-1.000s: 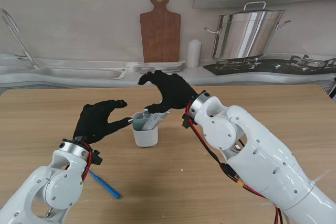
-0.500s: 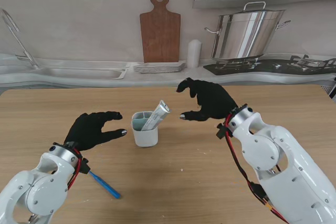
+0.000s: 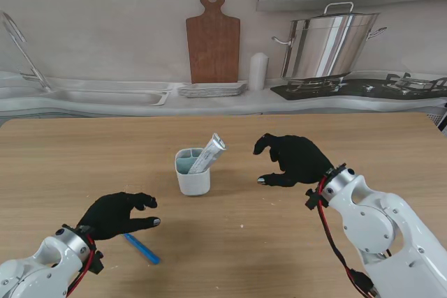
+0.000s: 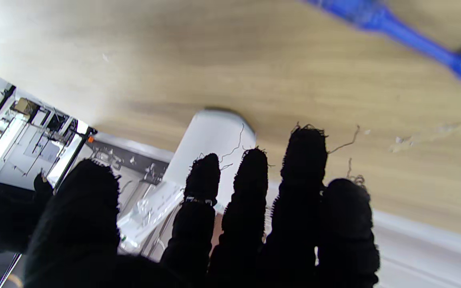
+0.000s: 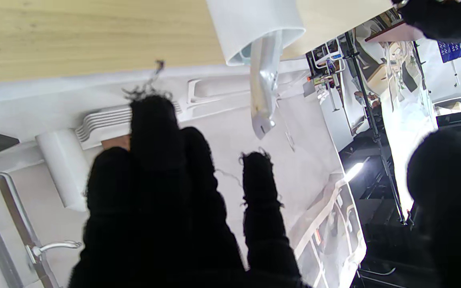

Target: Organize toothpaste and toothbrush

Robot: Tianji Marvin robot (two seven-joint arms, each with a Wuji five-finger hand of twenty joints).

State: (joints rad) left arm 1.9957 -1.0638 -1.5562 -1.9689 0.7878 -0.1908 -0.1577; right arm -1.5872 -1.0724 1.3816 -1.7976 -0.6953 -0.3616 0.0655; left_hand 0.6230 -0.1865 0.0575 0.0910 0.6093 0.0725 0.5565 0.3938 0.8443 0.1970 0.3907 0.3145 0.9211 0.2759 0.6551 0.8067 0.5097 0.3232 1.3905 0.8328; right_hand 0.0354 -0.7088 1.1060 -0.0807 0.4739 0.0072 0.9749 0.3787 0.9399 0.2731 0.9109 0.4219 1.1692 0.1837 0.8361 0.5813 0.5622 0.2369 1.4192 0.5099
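A white cup [image 3: 192, 176] stands in the middle of the table with a silver toothpaste tube [image 3: 209, 153] leaning out of it. The right wrist view shows the same cup [image 5: 254, 24] and tube [image 5: 263, 84]. A blue toothbrush [image 3: 142, 249] lies flat on the table nearer to me and left of the cup; its handle [image 4: 394, 28] shows in the left wrist view. My left hand [image 3: 117, 214] hovers just beside the toothbrush, fingers curled but apart, holding nothing. My right hand [image 3: 297, 160] is to the right of the cup, open and empty.
Behind the table runs a counter with a sink [image 3: 91, 94], a wooden cutting board [image 3: 213, 40], a stack of plates [image 3: 211, 89], a white cylinder [image 3: 258, 70] and a large steel pot [image 3: 332, 43] on a stove.
My right hand has let go of the toothpaste tube in the cup and drawn back to the right. My left hand has pulled back from the cup toward the toothbrush.
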